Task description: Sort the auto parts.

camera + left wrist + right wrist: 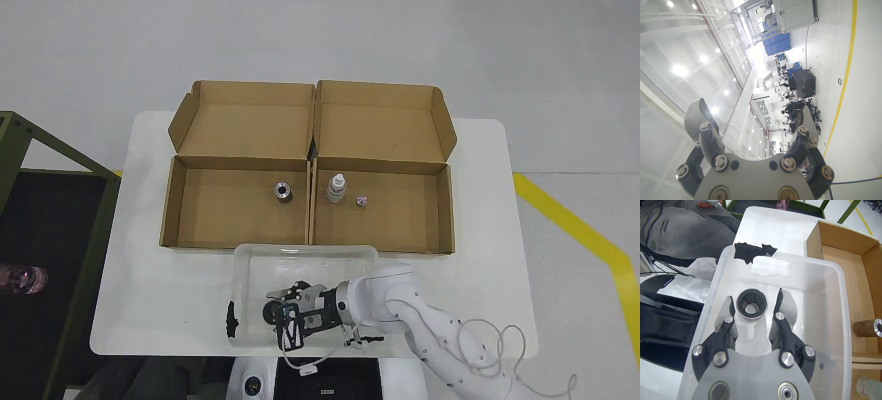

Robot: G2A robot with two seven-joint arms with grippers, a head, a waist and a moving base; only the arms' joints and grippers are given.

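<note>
Bearing (752,306): steel sleeve with a dark bore, standing on end on the floor of the clear bin (840,279). Probably heavy for its bulk, rigid, with a smooth and likely slippery wall. Best pinched across the outer wall, mid-height.

Right hand (755,303): spread, one finger on each side of the bearing. Neither pad touches it.

Left hand (753,115): spread, empty, aimed out across the room.

The bearing is seen end-on, so its height and lower end are hard to judge. A bottle (866,386) in the cardboard box (829,237) is cut off.

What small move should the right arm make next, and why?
Probably lower slightly and close. The right gripper is open over the clear bin, its fingers either side of the metal ring standing on end, not closed on it.
</note>
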